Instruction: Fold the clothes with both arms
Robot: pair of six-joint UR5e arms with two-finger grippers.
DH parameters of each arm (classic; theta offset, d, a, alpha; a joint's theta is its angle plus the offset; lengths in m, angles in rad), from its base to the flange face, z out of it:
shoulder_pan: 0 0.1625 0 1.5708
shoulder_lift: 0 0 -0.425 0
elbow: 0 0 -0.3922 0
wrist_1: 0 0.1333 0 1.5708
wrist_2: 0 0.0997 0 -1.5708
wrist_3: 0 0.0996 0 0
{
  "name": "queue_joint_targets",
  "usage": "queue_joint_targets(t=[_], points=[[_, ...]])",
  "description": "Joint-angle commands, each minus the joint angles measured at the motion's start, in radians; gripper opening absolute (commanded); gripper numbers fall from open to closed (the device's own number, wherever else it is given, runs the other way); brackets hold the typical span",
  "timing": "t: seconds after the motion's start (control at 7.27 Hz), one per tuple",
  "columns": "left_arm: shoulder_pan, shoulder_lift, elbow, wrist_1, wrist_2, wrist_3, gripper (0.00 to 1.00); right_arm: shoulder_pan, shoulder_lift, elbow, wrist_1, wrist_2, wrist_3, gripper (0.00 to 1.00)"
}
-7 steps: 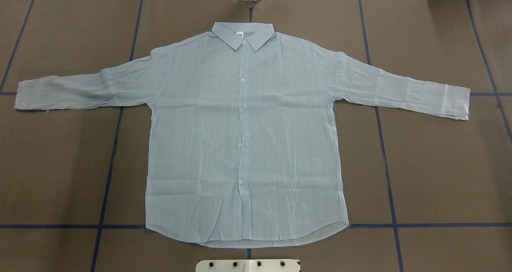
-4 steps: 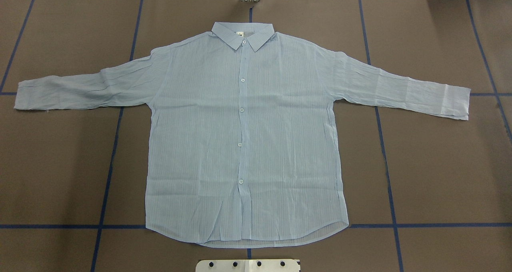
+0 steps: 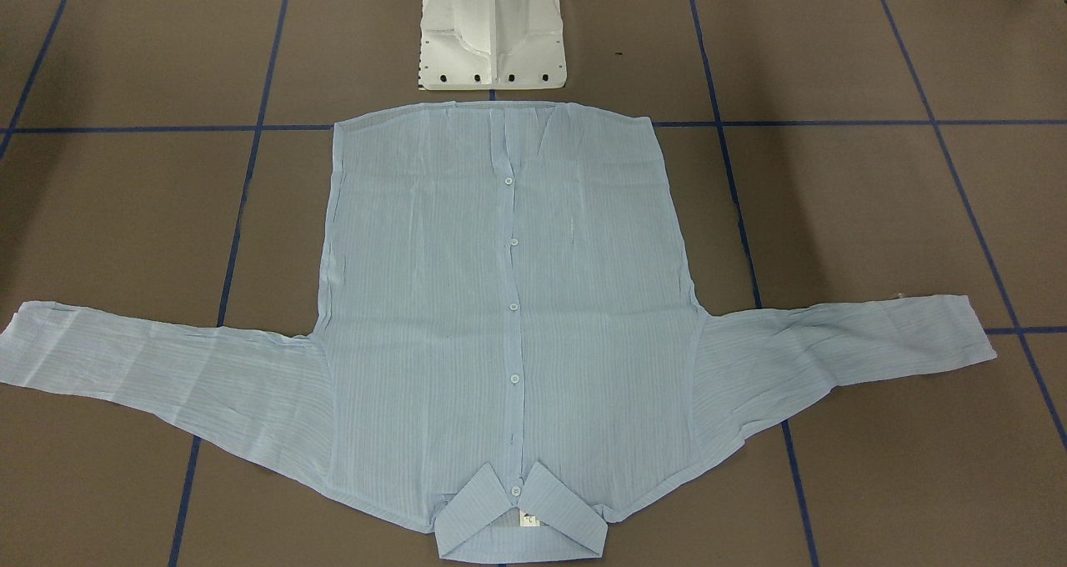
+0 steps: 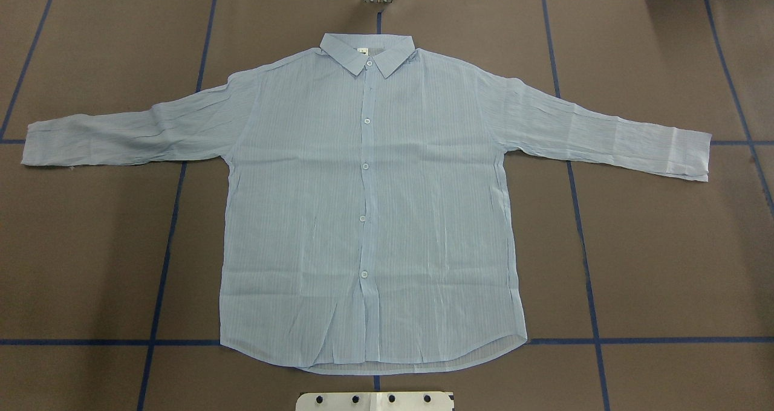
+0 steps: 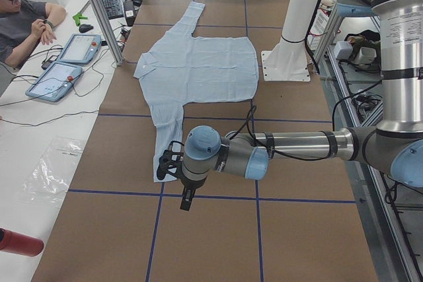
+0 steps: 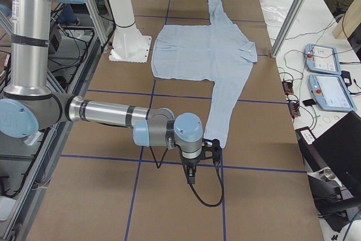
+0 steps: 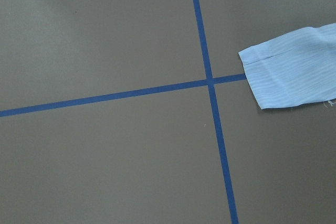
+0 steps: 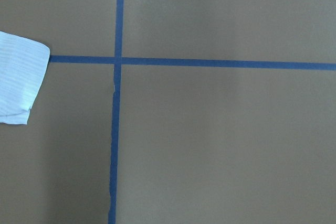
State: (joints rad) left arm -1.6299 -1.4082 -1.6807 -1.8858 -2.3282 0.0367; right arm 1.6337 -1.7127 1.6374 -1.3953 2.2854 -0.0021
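The pale-blue striped shirt [image 4: 302, 217] lies flat and buttoned on the brown table, front up, both sleeves spread sideways and the collar [image 3: 521, 525] on the far side from the robot. My left gripper [image 5: 166, 166] hovers high just past the end of the shirt's left sleeve cuff [image 7: 294, 66]. My right gripper [image 6: 212, 149] hovers just past the other cuff [image 8: 18, 77]. Neither wrist view shows any fingers. The grippers appear only in the side views, so I cannot tell whether they are open or shut.
The white pedestal base [image 3: 492, 25] stands close to the shirt's hem. Blue tape lines [image 4: 583, 248] grid the table. Along the far edge a person [image 5: 26, 24] sits by teach pendants [image 5: 66, 61], with an aluminium post [image 5: 99, 11] and a red bottle [image 5: 16, 242] nearby.
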Motion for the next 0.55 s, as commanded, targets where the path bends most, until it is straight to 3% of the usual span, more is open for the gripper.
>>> queue_joint_targets(t=[0.0, 0.28, 0.41], points=[[-0.001, -0.006, 0.016, -0.085, -0.002, 0.003, 1.00, -0.002, 0.004, -0.004, 0.167, -0.001, 0.007, 1.00], [0.001, -0.133, 0.059, -0.361, 0.009, -0.009, 1.00, -0.002, 0.062, -0.019, 0.258, -0.001, 0.020, 1.00], [0.004, -0.179, 0.096, -0.401, 0.007, -0.009, 1.00, -0.006, 0.083, -0.040, 0.265, 0.002, 0.061, 1.00]])
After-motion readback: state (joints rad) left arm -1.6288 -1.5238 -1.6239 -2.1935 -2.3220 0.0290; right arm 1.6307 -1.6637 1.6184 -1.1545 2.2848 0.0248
